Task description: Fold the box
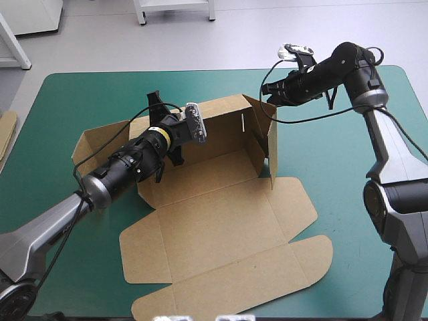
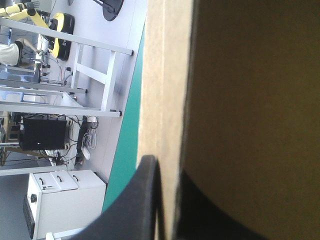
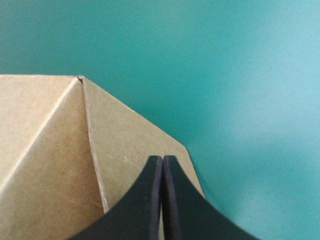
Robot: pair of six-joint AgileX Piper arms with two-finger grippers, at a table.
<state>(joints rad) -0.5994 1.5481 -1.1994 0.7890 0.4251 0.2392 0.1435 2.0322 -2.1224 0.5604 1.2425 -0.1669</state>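
Your brown box (image 1: 221, 227) is lying in the middle of the teal-green cover (image 1: 348, 174), with its back and right walls standing up and its lid panels lying flat toward the near edge. Your left gripper (image 2: 167, 167) is clamping the top edge of the back wall, the board showing between its black fingers. Your right gripper (image 3: 162, 160) is hovering at the flap on the box's far right corner, its fingers pressed together.
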